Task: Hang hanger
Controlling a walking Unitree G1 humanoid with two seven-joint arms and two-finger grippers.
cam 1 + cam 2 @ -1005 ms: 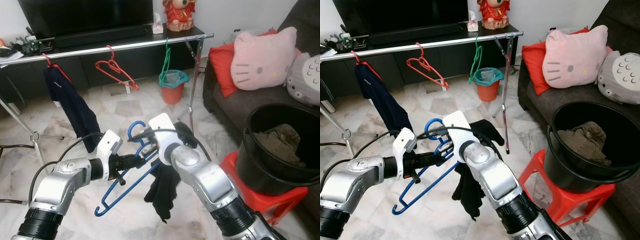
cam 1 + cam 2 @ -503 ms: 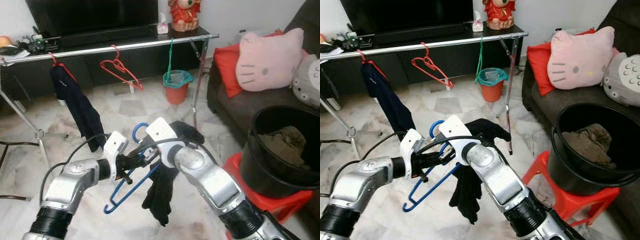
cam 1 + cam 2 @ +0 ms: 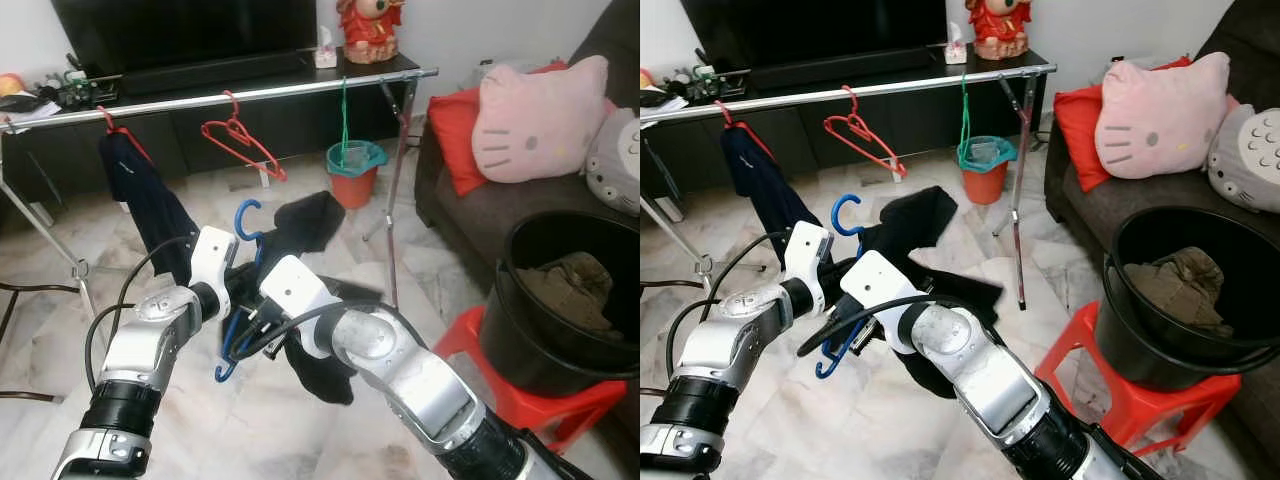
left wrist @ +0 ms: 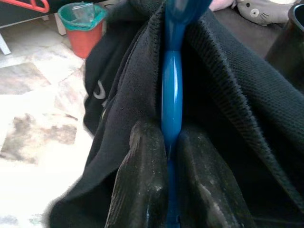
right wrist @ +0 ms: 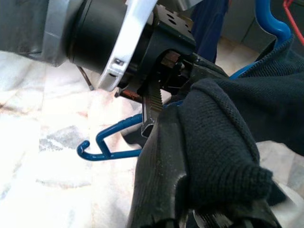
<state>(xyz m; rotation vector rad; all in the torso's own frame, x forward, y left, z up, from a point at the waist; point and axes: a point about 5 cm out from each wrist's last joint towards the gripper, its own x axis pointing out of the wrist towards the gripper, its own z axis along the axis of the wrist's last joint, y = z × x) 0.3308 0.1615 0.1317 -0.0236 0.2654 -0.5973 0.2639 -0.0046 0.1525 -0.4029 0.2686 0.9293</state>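
Left wrist view: left gripper (image 4: 167, 190) clamped on blue hanger (image 4: 172, 95), fingers (image 4: 142, 180) both sides of thin plastic bar. Black garment (image 3: 305, 225) draped over hanger, between both arms, near middle. Right gripper (image 5: 190, 190) pinches garment cloth. Hanger light, stiff, slippery; cloth soft, may slide off. You keep grip near hook (image 3: 245, 215). Rail (image 3: 250, 95) far.

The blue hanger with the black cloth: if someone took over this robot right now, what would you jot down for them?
Left pincer: shut on the blue hanger, held up in front of the robot.
Right pincer: shut on the black garment draped over that hanger.
Rail: carries a red hanger, a green hanger and a dark garment.
Done: garment is partly on the hanger.
Left: get the garment fully on, carry it to the rail, hook it on, let go.
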